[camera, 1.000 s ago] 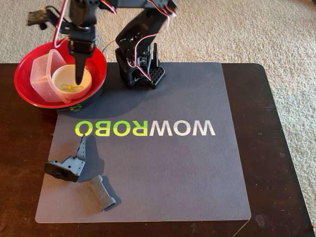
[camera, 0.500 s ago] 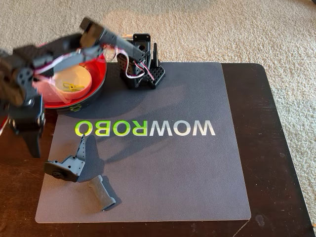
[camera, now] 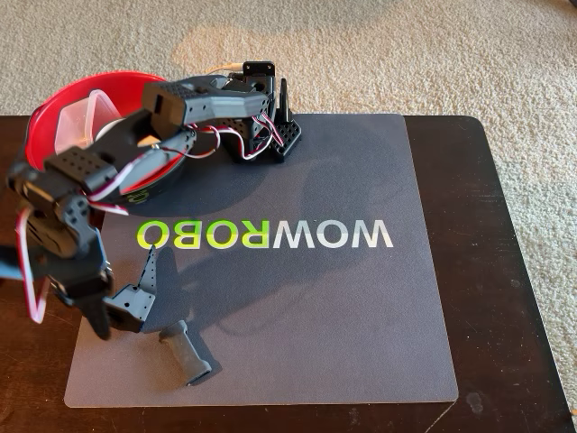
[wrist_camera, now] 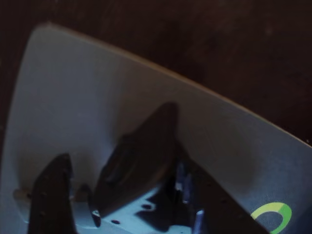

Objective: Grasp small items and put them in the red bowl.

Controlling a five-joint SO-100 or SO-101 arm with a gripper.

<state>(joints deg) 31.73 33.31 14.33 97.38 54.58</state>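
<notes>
The red bowl (camera: 56, 106) stands at the back left of the table, with the clear square tub (camera: 79, 115) inside it; the arm covers the rest of its contents. A dark grey pointed bracket (camera: 137, 290) lies on the mat's left side, and a dark grey ribbed bar (camera: 186, 353) lies just in front of it. My gripper (camera: 97, 317) hangs low at the bracket's thick left end. In the wrist view the gripper (wrist_camera: 114, 136) is open, and the bracket's dark thick end shows between its fingers.
A grey mat (camera: 361, 316) with a WOWROBO logo covers most of the dark wooden table (camera: 514, 271). The arm's base (camera: 266, 131) stands at the mat's back edge. Beige carpet lies beyond the table.
The arm has swung out of the red bowl, forward and down to the mat's left side beside the bracket. The yellow clip stayed behind in the cream dish.
</notes>
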